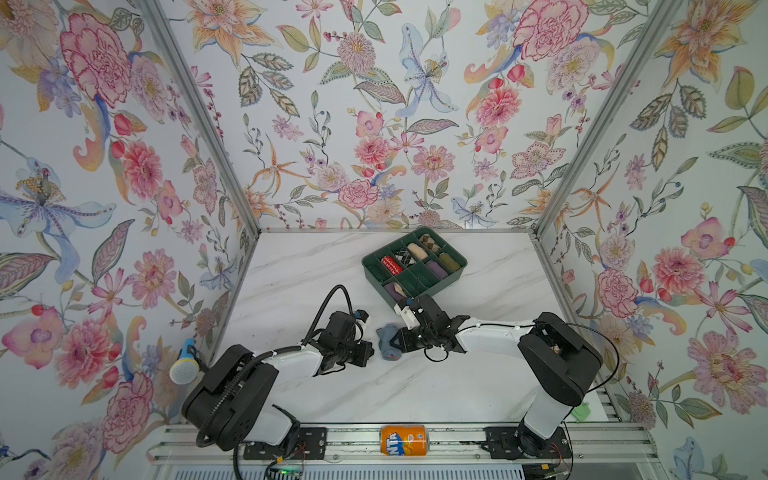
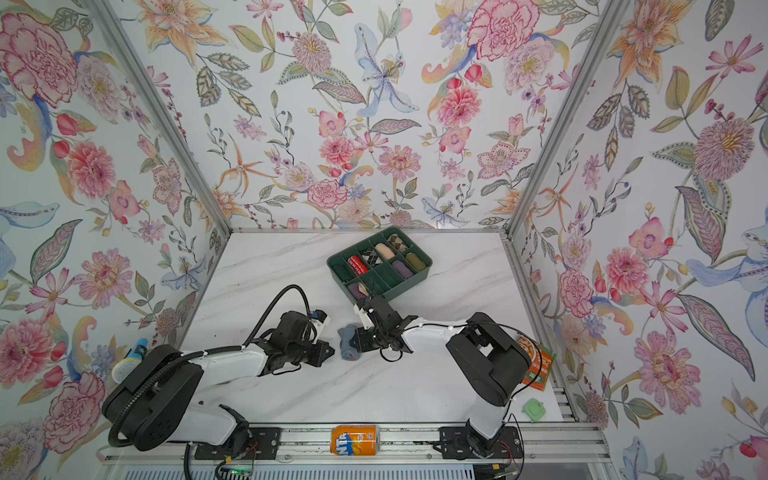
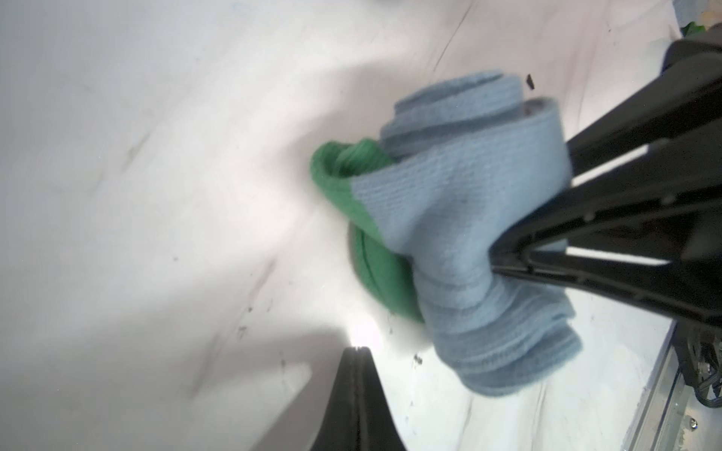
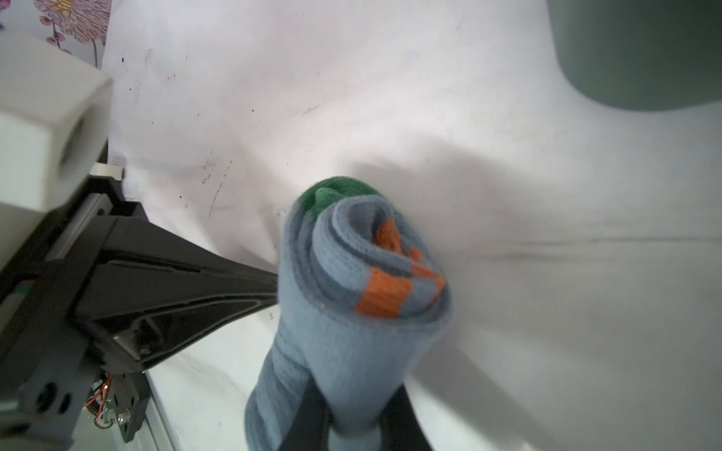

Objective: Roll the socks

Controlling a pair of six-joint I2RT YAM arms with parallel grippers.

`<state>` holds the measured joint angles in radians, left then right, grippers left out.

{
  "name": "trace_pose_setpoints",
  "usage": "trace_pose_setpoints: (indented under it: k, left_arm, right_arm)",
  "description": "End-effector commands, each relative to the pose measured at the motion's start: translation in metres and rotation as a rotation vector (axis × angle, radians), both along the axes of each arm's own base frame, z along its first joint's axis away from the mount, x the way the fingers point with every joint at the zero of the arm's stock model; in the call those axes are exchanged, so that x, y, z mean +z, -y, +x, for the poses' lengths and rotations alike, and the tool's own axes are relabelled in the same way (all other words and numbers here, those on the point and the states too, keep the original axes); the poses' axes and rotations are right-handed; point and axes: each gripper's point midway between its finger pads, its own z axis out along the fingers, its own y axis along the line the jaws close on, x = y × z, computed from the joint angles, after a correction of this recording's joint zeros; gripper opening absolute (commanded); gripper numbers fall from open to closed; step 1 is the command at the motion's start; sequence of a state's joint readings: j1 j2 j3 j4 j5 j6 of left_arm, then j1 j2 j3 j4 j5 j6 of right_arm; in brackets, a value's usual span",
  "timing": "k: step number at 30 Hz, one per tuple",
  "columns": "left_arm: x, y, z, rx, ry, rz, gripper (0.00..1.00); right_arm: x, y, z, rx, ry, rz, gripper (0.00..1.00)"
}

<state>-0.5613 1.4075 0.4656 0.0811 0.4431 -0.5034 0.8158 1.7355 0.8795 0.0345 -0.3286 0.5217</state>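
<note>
Clamping the rolled socks (image 1: 386,343), long axis front-to-back, is the right hand (image 1: 400,340); left hand (image 3: 354,361) closed.

The left gripper (image 3: 353,353) has its jaws pressed together. The right gripper (image 4: 353,394) is clamped on the socks (image 4: 351,312). Both forearms reach low toward the middle, and the two gripper tips face each other closely.

The socks (image 3: 449,218) are matt ribbed knit cloth; the desk (image 1: 316,270) is smooth, marble-patterned, faintly glossy; the green compartment tray (image 1: 449,273) looks like matt plastic.
</note>
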Motion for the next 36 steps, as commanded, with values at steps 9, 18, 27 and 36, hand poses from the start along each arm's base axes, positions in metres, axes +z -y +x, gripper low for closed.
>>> trace_pose_setpoints:
  k: [9,18,27,36]
  left_arm:
    - [0.049,0.037,0.003,-0.050,0.094,-0.107,0.02]
    - [0.058,0.070,0.004,-0.104,0.110,-0.173,0.01]
    - [0.031,0.069,0.002,-0.111,0.069,-0.129,0.00]
    - [0.004,0.068,-0.001,-0.117,0.021,-0.095,0.00]
  right_arm:
    - [-0.025,0.041,-0.035,0.060,-0.091,-0.163,0.02]
    - [-0.028,0.045,-0.042,0.074,-0.106,-0.174,0.02]
    - [-0.029,0.043,-0.041,0.079,-0.110,-0.168,0.04]
    - [-0.028,0.040,-0.039,0.077,-0.110,-0.155,0.23]
